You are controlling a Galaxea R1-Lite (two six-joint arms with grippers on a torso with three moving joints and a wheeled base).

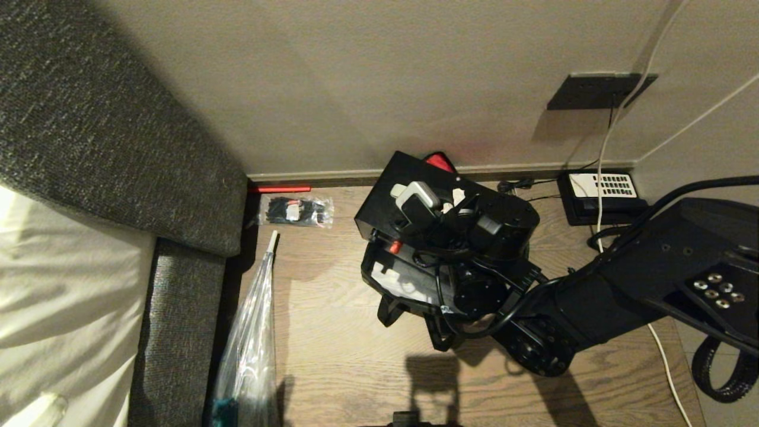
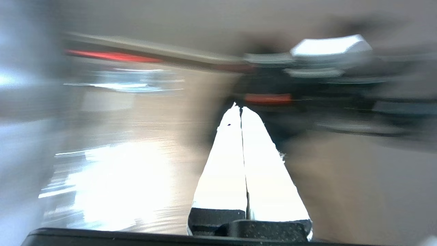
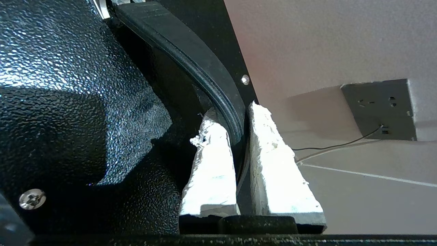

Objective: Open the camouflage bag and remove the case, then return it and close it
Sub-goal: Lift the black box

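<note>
Gripping the case (image 1: 391, 196) by its handle strap, the right gripper (image 3: 240, 136) holds it tilted above the camouflage bag (image 1: 403, 284) on the wooden floor (image 1: 332, 344), near the far wall. Bag lies directly beneath. Left gripper (image 2: 241, 112) is closed, empty, left of bag.

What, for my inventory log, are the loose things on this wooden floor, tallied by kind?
Fabric bags: 1, the camouflage bag
Clear plastic bags: 1, the small packet of black ties
Umbrellas: 1, the long clear umbrella
Cases: 1, the black case
Telephones: 1, the telephone
Sticks: 1, the red stick
Total: 6
</note>
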